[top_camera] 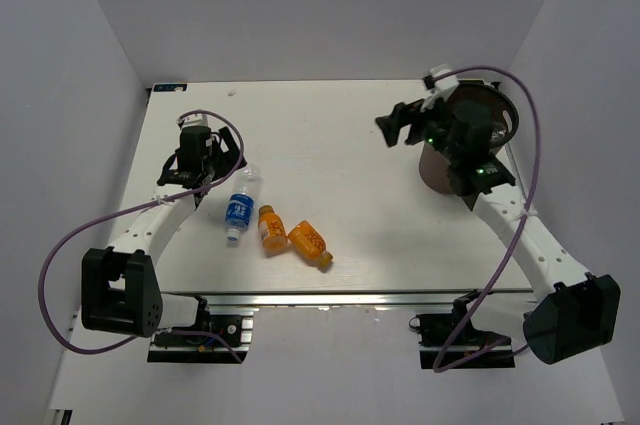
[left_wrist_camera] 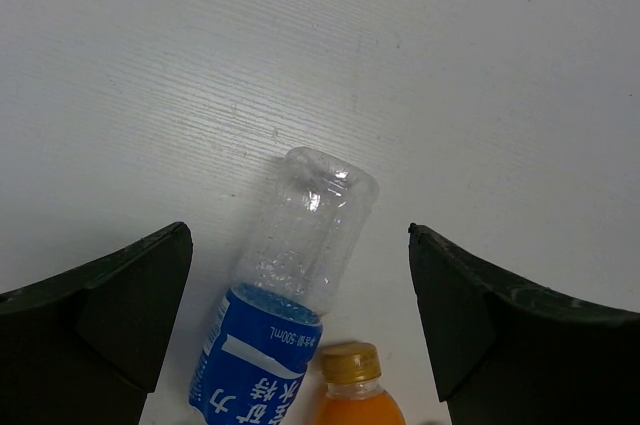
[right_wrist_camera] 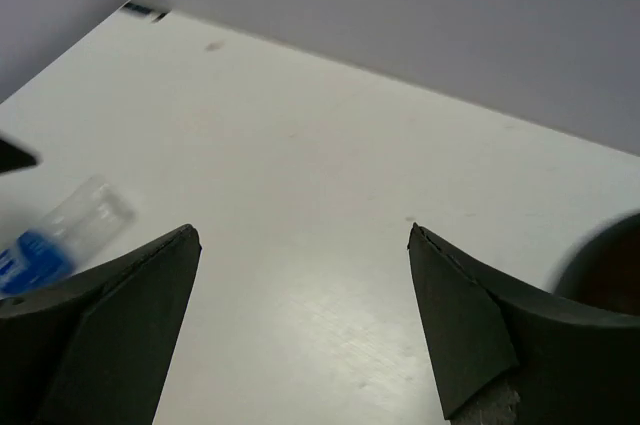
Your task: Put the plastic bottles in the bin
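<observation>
3 bottles are seen lower left w/ nothing in the way: 1 blue-label bottle (top_camera: pixel 239 207), 2 orange bottles (top_camera: pixel 271 229) (top_camera: pixel 311 243). 1 bin (top_camera: pixel 433 173), upper right, is partly hidden by the right arm. Left gripper (left_wrist_camera: pixel 298 237) and right gripper (right_wrist_camera: pixel 300 237) are held wide open, empty.

Orange bottles (top_camera: pixel 271 230), blue-labelled clear bottle (top_camera: pixel 240 205), dark brown bin (top_camera: pixel 436 171), white table (top_camera: pixel 330 135)
</observation>
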`<action>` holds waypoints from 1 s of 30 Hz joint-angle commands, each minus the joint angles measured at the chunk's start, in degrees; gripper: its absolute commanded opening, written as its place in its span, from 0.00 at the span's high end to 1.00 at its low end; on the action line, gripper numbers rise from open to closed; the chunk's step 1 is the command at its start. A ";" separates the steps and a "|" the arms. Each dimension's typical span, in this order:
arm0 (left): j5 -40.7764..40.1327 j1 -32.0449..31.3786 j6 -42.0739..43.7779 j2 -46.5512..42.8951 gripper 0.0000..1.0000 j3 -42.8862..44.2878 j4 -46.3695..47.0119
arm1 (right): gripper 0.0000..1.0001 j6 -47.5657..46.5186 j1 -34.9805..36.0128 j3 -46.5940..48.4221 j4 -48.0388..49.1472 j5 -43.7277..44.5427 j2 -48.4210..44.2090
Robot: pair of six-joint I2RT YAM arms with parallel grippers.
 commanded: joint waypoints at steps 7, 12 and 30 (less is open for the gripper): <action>1.07 -0.19 -0.79 1.07 0.02 1.84 1.52 | 0.11 -1.37 19.13 -9.06 -6.19 -2.99 1.49; 2.30 -0.10 -1.66 2.47 0.02 2.10 1.43 | 0.11 0.38 27.77 -11.91 -6.01 -3.34 5.35; 0.81 -0.19 -2.02 0.55 0.02 2.46 -0.76 | 0.11 -2.43 45.09 -8.57 -1.10 9.22 25.29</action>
